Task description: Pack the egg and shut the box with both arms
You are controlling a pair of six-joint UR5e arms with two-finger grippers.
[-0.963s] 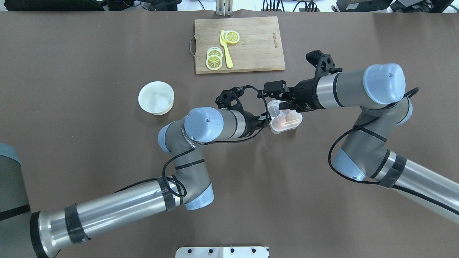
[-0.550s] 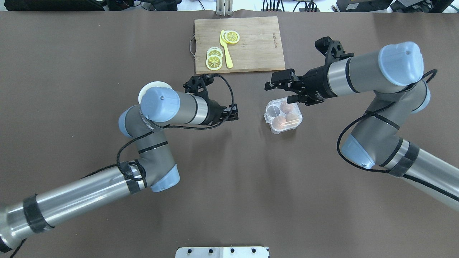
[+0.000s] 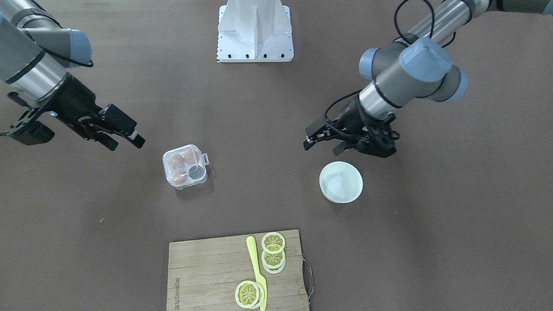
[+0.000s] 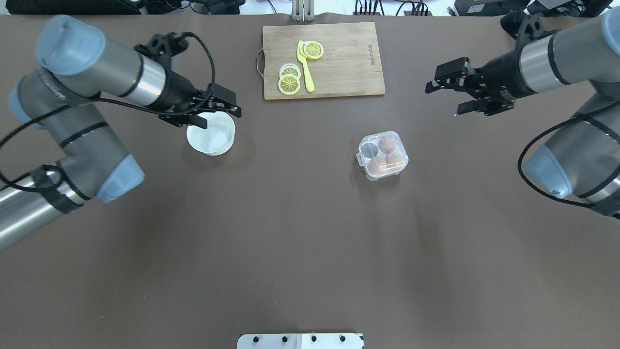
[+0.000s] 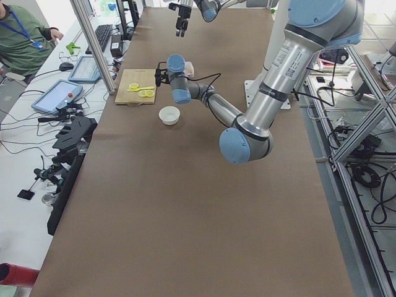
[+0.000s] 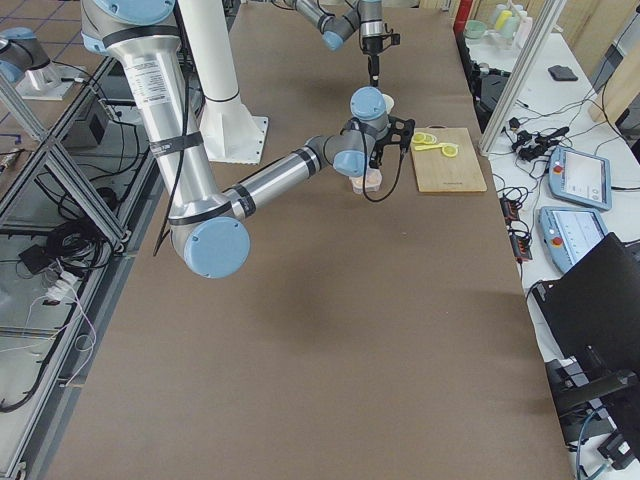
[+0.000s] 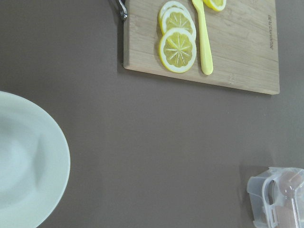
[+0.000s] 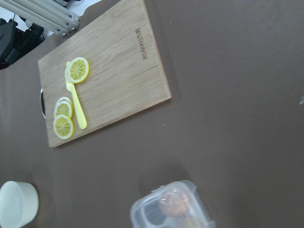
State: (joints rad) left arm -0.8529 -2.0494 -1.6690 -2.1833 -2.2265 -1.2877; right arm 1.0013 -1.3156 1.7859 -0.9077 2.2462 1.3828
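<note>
The box (image 4: 382, 155) sits lid-down near the middle of the bench (image 4: 290, 252), three eggs (image 4: 386, 143) inside; left gripper (image 4: 218, 115) and right gripper (image 4: 443, 101) hang released, empty, well apart from it.

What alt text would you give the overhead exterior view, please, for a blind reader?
A clear box, apparently shut, holding three brown eggs sits mid-table with neither gripper touching it. The left gripper hangs open over a white bowl, the right gripper hangs open at the right, and a cutting board with lemon slices lies beyond.
</note>
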